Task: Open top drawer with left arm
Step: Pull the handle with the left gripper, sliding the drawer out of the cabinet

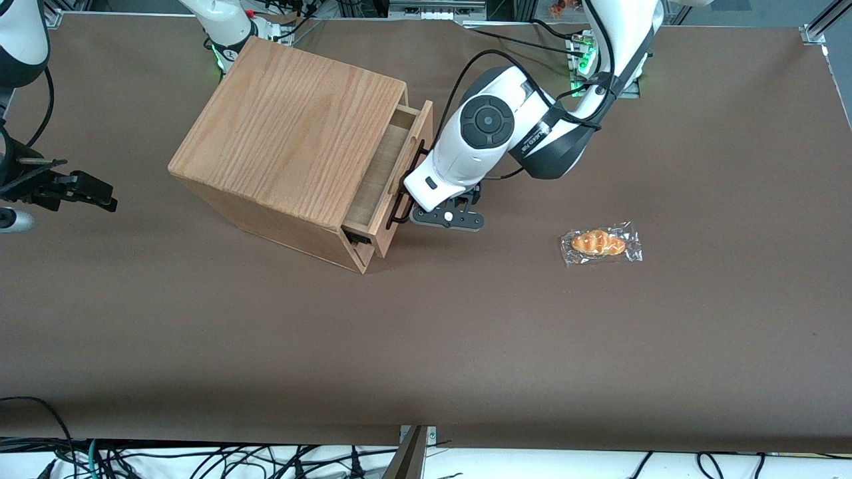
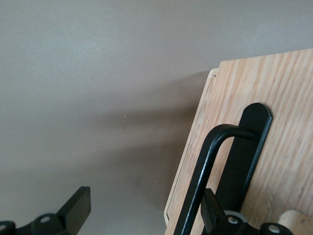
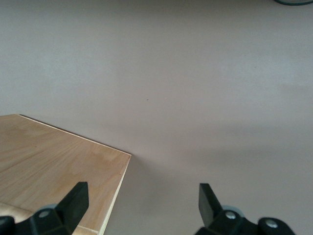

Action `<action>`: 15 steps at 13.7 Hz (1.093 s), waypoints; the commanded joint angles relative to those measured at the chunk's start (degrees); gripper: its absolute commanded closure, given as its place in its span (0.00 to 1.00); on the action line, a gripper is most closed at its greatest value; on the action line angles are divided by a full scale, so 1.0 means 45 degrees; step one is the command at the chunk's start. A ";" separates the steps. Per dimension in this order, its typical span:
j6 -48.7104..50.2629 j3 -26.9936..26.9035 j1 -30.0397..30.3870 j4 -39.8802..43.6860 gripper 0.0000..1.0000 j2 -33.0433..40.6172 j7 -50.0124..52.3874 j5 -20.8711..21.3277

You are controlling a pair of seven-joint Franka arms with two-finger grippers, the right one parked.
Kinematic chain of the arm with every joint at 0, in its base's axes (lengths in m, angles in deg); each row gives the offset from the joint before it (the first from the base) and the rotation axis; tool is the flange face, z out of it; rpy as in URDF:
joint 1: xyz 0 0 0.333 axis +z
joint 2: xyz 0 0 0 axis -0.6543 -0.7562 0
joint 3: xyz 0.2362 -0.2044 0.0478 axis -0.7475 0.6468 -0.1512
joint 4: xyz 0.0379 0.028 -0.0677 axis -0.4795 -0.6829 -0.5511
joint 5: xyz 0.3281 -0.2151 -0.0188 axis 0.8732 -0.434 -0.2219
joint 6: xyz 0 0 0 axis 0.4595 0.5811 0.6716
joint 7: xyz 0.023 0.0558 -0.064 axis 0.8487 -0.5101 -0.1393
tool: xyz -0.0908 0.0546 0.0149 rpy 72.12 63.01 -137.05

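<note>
The brown table (image 1: pixel 599 346) fills the frame. Upper left of centre sits the oak-grain cube cabinet (image 1: pixel 293 143), its shallow light-wood top drawer (image 1: pixel 393 176) pulled partly out. The bulky white left arm (image 1: pixel 486 133) reaches down at centre; its small black gripper (image 1: pixel 416 199) is spread apart, one finger (image 2: pixel 215 215) hooked inside the thin black bar handle (image 2: pixel 205 171). A wrapped bread roll (image 1: pixel 599 243) lies right of centre.

Bulky white left arm (image 1: pixel 469 156); black joint bands; small black claw (image 1: pixel 444 214).
</note>
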 commanded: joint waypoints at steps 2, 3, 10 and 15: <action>0.0230 -0.0066 0.0085 -0.0214 0.04 0.0253 -0.0273 0.0149; 0.0230 -0.0066 0.0085 -0.0253 0.04 0.0233 -0.0273 0.0149; 0.0406 -0.0105 0.0436 -0.0390 0.01 0.0350 -0.0409 0.0149; 0.0600 -0.0125 0.0690 -0.0390 0.01 0.0428 -0.0974 0.0129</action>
